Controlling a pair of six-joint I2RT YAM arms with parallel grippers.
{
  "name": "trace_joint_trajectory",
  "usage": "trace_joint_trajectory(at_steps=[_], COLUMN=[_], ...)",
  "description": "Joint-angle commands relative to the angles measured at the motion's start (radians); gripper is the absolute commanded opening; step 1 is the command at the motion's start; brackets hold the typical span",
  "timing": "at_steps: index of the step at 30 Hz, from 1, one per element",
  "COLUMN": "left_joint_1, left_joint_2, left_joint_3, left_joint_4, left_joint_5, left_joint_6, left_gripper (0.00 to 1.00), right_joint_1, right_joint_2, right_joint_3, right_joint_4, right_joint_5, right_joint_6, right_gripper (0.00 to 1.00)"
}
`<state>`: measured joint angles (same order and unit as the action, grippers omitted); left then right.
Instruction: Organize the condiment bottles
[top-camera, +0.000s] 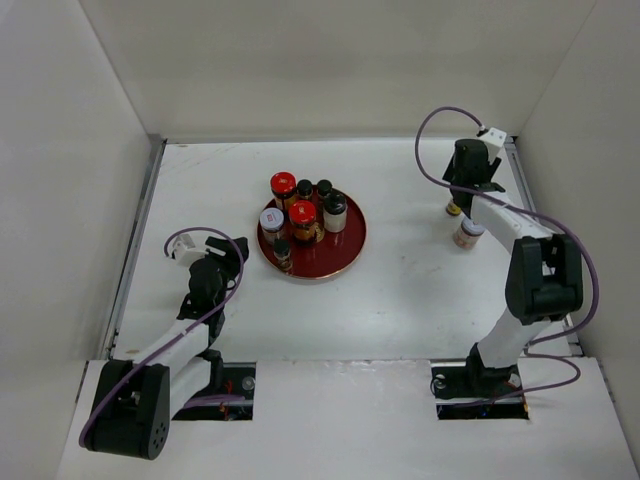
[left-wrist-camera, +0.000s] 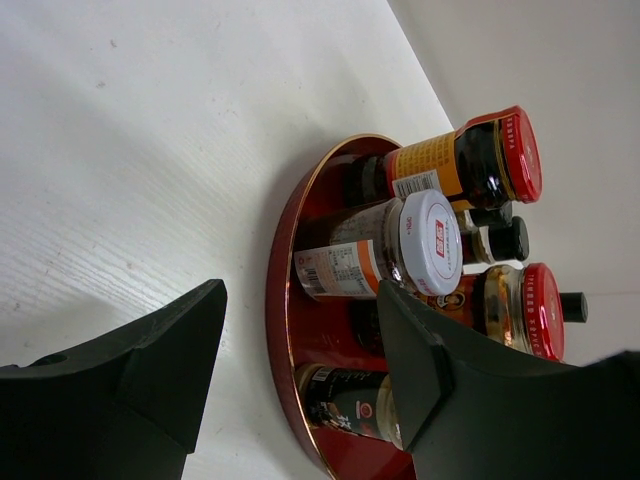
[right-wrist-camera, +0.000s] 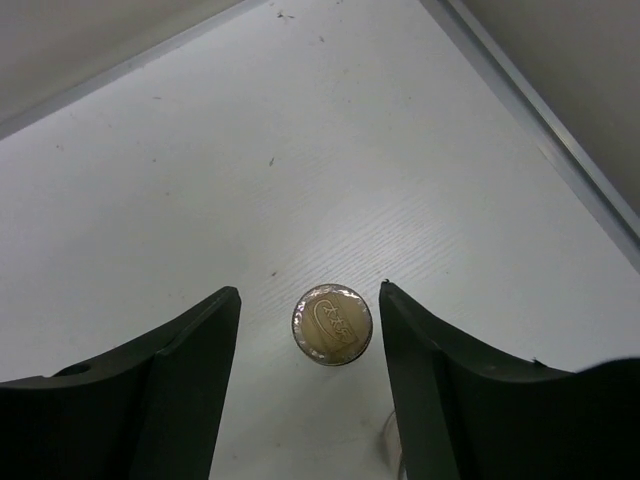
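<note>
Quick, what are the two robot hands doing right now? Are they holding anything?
Left tool: open, holding nothing.
Right tool: open, holding nothing, poised over a gold-capped bottle.

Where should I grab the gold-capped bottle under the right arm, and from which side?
The gold-capped bottle stands upright, cap up, between the open jaws of the right gripper. Come straight down from above and close on its sides just below the round cap.
</note>
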<state>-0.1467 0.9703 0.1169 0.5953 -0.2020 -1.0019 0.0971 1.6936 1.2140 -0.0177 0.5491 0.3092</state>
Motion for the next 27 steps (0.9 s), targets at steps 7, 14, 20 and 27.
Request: trace_joint_trajectory(at_steps=[7,14,20,27], left_joint_1=[-0.004,-0.003,-0.006,-0.006], left_joint_2=[0.001,-0.010,-0.004,-0.005], left_joint_3=[0.010,0.009,0.009,0.010], left_joint_4=[0.051,0.047,0.051,0.047], left_joint_5=[-0.005,-0.011,-0.011,-0.011], left_joint_6=[0.011,0.013,0.013,0.013], left_gripper=[0.60,0.60,0.60,0.60], right_joint_1=[-0.014,0.012,0.175,0.446], right_joint_2=[0.047,-0.008,-0.156,-0.213], right_joint_3=[0.058,0.032,-0.019,-0.071], right_joint_4=[-0.002,0.030,0.048,0.056], right_joint_5=[0.006,0.040,0.029,0.008], right_joint_6=[-0.002,-0.010,-0.016,-0.018], right_gripper=[0.54,0.33,0.32,0.32])
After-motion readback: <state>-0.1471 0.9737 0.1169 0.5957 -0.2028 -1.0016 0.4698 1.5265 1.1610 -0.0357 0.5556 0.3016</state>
